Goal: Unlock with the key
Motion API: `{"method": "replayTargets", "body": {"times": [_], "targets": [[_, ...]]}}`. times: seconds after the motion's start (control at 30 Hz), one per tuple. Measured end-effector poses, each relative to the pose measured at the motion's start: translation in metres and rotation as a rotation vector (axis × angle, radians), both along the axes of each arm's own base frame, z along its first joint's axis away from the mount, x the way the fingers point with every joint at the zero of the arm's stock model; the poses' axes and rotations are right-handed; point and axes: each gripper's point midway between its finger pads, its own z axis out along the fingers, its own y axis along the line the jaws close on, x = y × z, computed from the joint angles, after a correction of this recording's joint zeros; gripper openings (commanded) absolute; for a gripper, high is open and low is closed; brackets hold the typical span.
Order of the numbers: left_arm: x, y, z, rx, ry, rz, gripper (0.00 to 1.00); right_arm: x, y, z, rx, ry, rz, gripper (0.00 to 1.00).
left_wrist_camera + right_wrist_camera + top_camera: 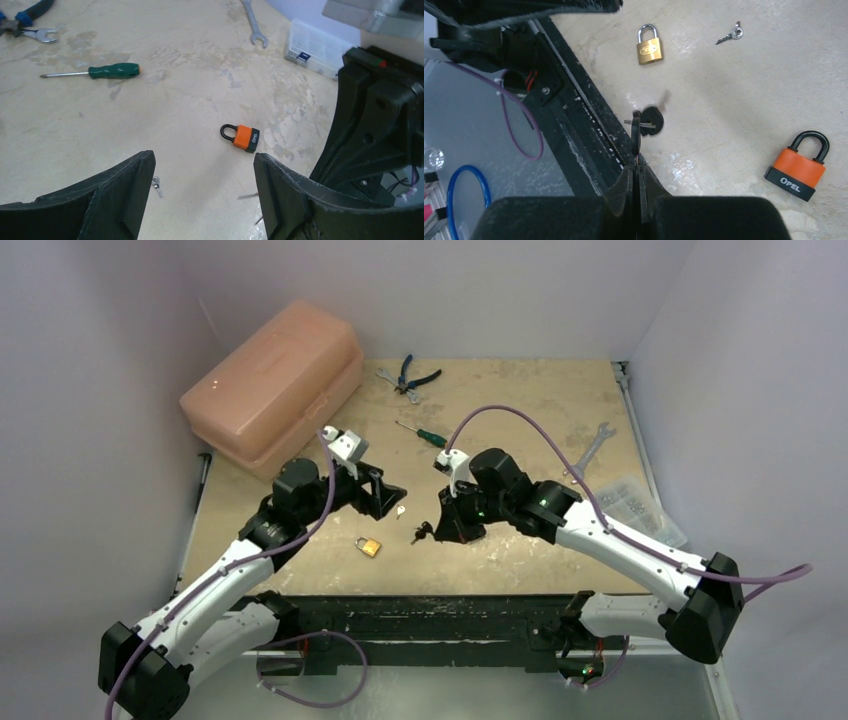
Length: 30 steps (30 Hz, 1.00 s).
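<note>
My right gripper (pixel 636 169) is shut on a black-headed key (pixel 636 134), edge-on, with a second black key (pixel 652 120) hanging from the same ring. It is held well above the table near the front edge (pixel 422 532). An orange and black padlock (pixel 796 167) lies to its right and also shows in the left wrist view (pixel 241 137). A brass padlock (pixel 649 47) lies further off (pixel 368 546). A small silver key (pixel 157 186) lies by my left gripper (pixel 202 165), which is open and empty well above the table (pixel 395 495).
A pink plastic case (pixel 275 380) stands at the back left. Pliers (pixel 415 375), a green screwdriver (pixel 425 433), a wrench (pixel 592 445) and a clear parts box (pixel 635 502) lie behind and to the right. A black rail (pixel 420 610) runs along the front edge.
</note>
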Motion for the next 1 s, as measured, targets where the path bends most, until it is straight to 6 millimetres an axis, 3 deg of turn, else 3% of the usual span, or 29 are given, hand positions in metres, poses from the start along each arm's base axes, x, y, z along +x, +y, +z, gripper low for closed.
{"method": "replayTargets", "body": {"times": [0.17, 0.4, 0.57, 1.0], "targets": [[-0.023, -0.009, 0.003, -0.071, -0.094, -0.112, 0.70, -0.016, 0.000, 0.010, 0.044, 0.030, 0.058, 0.00], [-0.058, -0.021, 0.028, -0.165, -0.257, -0.294, 0.72, -0.032, 0.002, 0.019, 0.092, 0.062, 0.124, 0.00], [-0.082, -0.028, 0.035, -0.201, -0.315, -0.416, 0.72, -0.038, 0.000, 0.017, 0.084, 0.082, 0.142, 0.00], [-0.107, -0.044, 0.026, -0.206, -0.280, -0.569, 0.65, -0.042, -0.008, 0.011, 0.045, 0.091, 0.158, 0.00]]}}
